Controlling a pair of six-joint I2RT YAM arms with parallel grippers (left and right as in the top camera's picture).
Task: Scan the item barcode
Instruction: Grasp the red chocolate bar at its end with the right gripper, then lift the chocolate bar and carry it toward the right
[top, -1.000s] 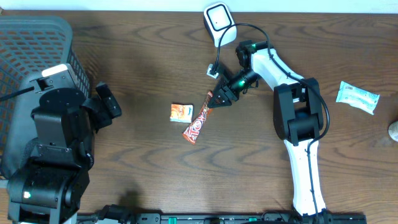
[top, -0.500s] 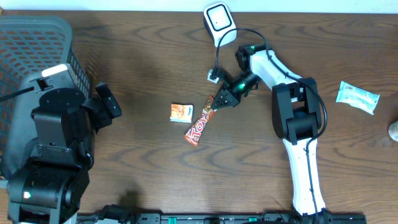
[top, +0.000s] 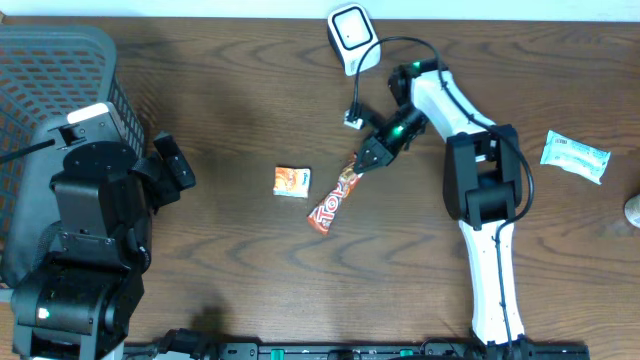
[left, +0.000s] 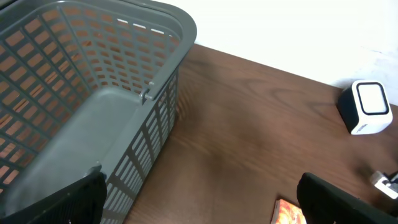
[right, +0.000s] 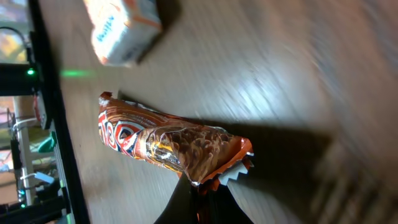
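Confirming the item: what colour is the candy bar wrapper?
The wrapper is reddish-brown, white lettering; best in right wrist view.

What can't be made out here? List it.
- Barcode on the candy bar: not shown in right wrist view; print too small overhead.
- Right gripper: jaws cut off by the right wrist view's bottom edge.
- Orange packet: cut by left wrist view's bottom edge; blurred in right wrist view.
- Object at overhead's right edge: cut off.

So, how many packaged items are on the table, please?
3: a red candy bar pinched by the right gripper, a small orange packet just left of it, a white packet far right. The basket may hide more.
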